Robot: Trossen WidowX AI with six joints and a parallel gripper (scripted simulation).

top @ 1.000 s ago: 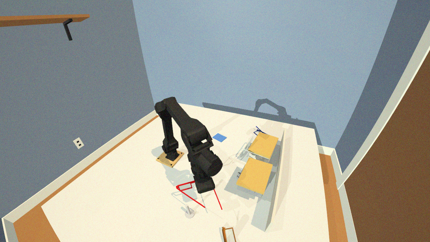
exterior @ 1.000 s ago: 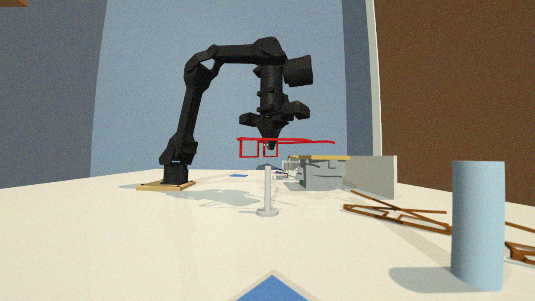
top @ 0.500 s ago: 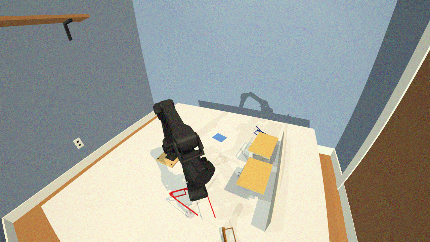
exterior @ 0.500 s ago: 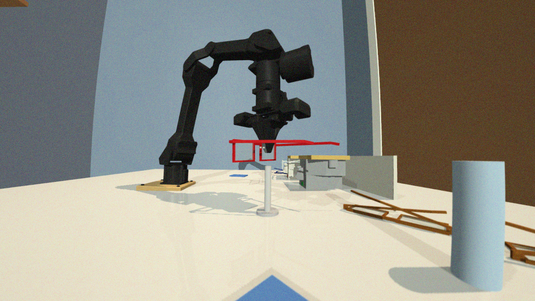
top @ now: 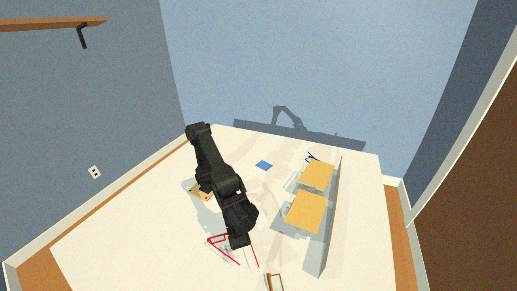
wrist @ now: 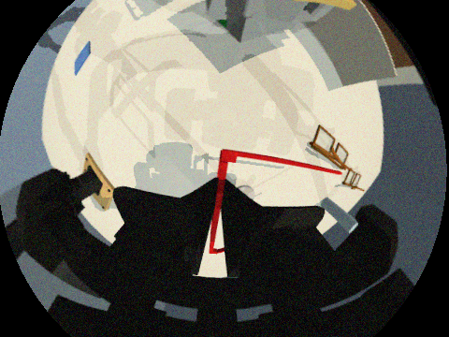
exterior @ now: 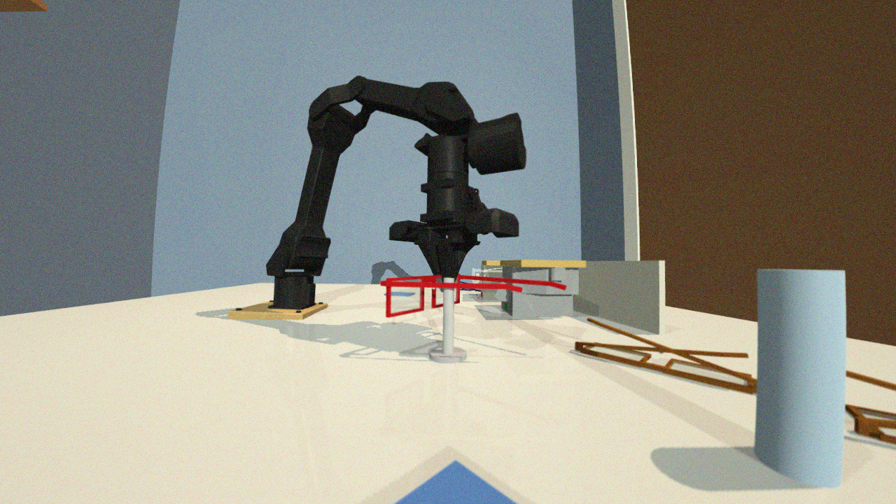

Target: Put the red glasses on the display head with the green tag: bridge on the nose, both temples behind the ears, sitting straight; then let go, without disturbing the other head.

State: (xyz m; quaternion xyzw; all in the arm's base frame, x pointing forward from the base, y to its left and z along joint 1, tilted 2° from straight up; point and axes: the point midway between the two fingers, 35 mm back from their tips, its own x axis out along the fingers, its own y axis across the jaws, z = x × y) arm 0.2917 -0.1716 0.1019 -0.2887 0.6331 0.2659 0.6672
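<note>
The red glasses (top: 217,246) (exterior: 388,302) (wrist: 285,163) hang above the table with temples open, lens frames downward and temple ends slightly lower than the front. My gripper (exterior: 448,276) (wrist: 219,182) is shut on their front near the middle; the arm hides its fingertips in the top view. The head with the green tag (exterior: 506,306) (wrist: 223,22) is mostly hidden beneath the nearer yellow roof (top: 306,211), well away from the glasses. The other head is hidden under the farther yellow roof (top: 317,174).
A thin grey post (exterior: 448,325) stands in line with my fingertips in the exterior view; contact is unclear. A grey wall (top: 321,249) (exterior: 620,294) runs beside the roofs. Brown glasses (exterior: 708,374) (wrist: 327,152) and a pale blue cylinder (exterior: 800,376) are right. A blue square (top: 263,165) lies farther back.
</note>
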